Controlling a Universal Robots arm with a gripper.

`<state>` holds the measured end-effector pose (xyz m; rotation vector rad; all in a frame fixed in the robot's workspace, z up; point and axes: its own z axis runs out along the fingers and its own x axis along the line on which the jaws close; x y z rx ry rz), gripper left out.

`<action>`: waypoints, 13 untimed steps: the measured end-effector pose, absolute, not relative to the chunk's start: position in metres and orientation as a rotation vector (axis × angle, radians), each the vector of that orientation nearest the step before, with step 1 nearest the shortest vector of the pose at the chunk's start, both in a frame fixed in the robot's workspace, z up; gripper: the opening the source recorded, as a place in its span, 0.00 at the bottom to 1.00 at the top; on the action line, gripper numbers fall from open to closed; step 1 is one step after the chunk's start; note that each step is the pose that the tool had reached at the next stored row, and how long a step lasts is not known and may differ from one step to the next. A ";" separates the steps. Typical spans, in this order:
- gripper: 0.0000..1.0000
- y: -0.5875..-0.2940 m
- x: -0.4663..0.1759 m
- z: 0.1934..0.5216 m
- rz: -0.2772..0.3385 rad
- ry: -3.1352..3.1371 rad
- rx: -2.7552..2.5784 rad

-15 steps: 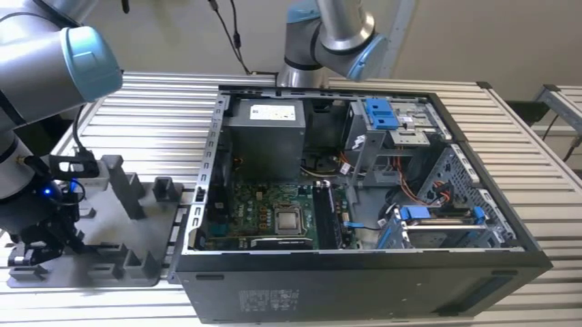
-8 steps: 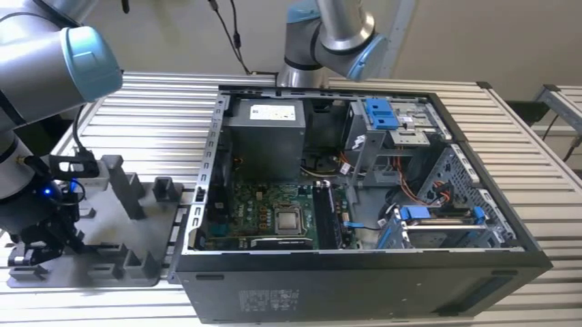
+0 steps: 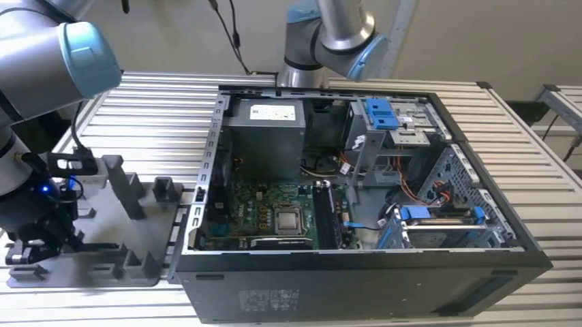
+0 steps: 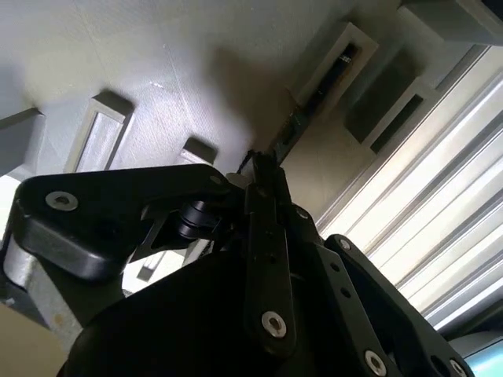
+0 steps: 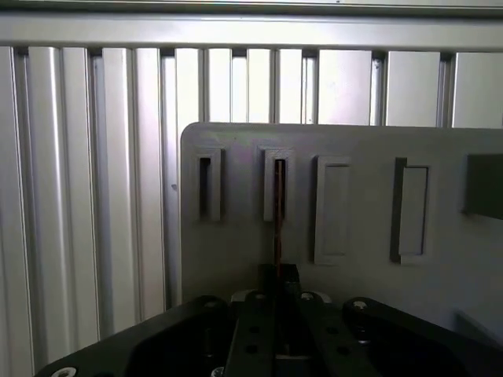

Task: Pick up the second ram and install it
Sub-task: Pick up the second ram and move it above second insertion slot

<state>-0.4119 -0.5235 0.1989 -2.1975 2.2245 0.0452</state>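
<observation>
At the exterior view's far left, the gripper (image 3: 26, 252) is held low over the grey holder tray (image 3: 136, 228), with the arm folded down above it. Over to the wrist views now. The second ram (image 5: 278, 208) is caught edge-on in the first wrist view as a thin dark strip. It is seated in one narrow slot of the tray, with an empty slot (image 5: 206, 184) just beside it. Its near end is taken between the fingertips, so the gripper (image 5: 279, 276) is judged clenched on the stick, jaws drawn close on its flat faces.

In the second wrist view the same strip (image 4: 302, 118) is seen running from the slot straight into the gripper (image 4: 263, 169). The long axis is lined up with the tool, so the board lies dead ahead of the fingers, not off to either side.

Further to the exterior view's right, the open computer case (image 3: 364, 276) is laid beside the tray. Its motherboard (image 3: 272, 208) is exposed inside, well apart from the gripper.
</observation>
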 end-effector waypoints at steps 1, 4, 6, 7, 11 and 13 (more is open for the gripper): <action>0.14 -0.523 -0.412 0.201 0.045 2.224 -2.197; 0.14 -0.523 -0.412 0.208 0.045 2.224 -2.197; 0.14 -0.524 -0.412 0.210 0.045 2.225 -2.197; 0.14 -0.524 -0.412 0.212 0.045 2.225 -2.197; 0.14 -0.524 -0.412 0.216 0.045 2.225 -2.196; 0.14 -0.524 -0.412 0.218 0.045 2.226 -2.196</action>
